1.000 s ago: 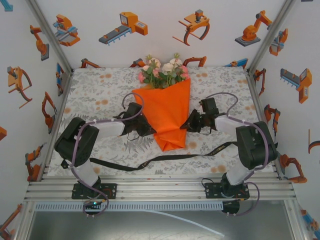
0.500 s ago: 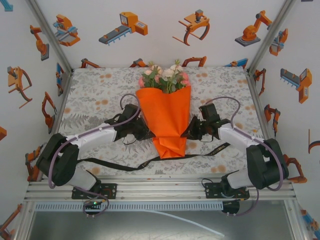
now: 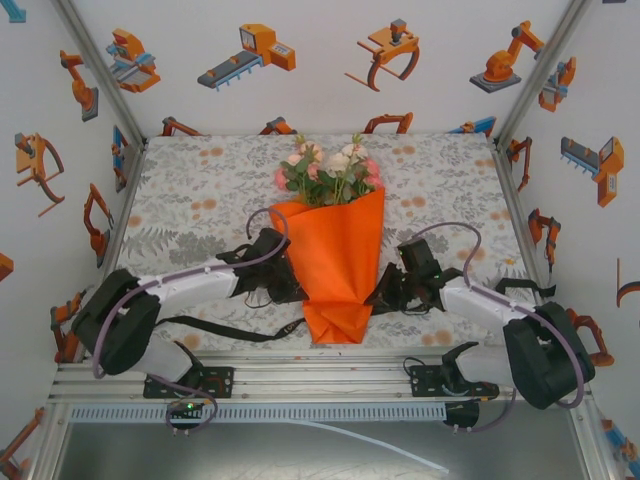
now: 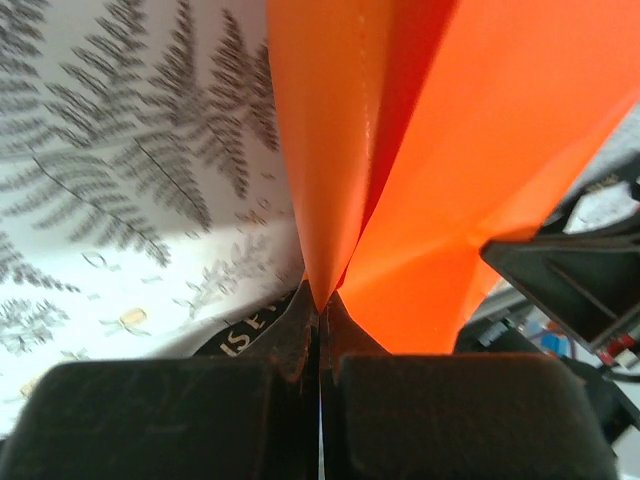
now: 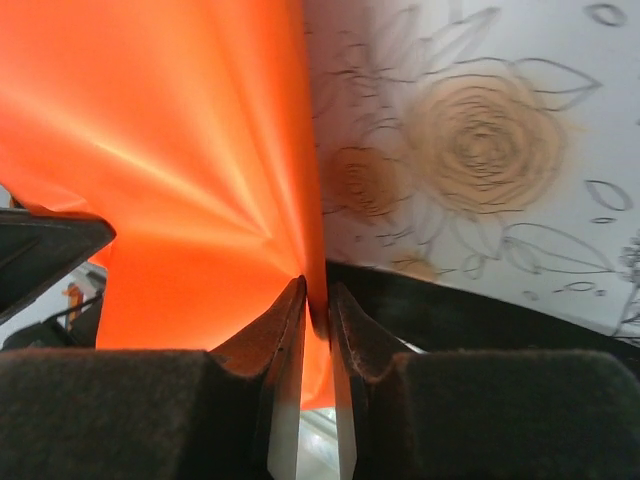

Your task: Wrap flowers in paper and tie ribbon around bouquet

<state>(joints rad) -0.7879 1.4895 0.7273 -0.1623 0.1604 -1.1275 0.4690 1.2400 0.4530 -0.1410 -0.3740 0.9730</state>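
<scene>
Wrapping looks done: flowers [image 3: 328, 172] sit in the orange paper [image 3: 338, 260] cone, heads toward the far side, tip toward the arms, mid desk [image 3: 190, 190]. Step in hand, as I read it: both arms holding the wrapped bouquet by its sides, positioning it over the ribbon [image 3: 215, 325].

Left hand [image 3: 292, 288] is on the cone's left edge; left wrist view has its fingers pressed together, pinching a fold of paper [image 4: 400, 150] right at the tips [image 4: 318, 300]. Right hand [image 3: 385, 290] is on the right edge; right wrist view shows a narrow slit between the fingers with the paper [image 5: 160, 150] edge nipped in it [image 5: 316, 300], so pinching paper too.

Ribbon lies flat on the desk, running left to right near the cone's tip; its middle is hidden by the cone, so probably underneath, can't confirm. Not tied yet.

Next move, my guess: set the bouquet down, let go of the paper without the cone springing open, then pick up the ribbon ends. Risk: thin paper slips or unfolds once released.

View differences: top view gives the whole layout, flowers, both arms and the ribbon's run, but the finger gap is too small to read there. Left wrist view gives the grip and a bit of ribbon [image 4: 250, 335] with lettering just beside the fingers. Right wrist view shows the grip and a dark band under the paper edge, likely ribbon, unsure.
</scene>
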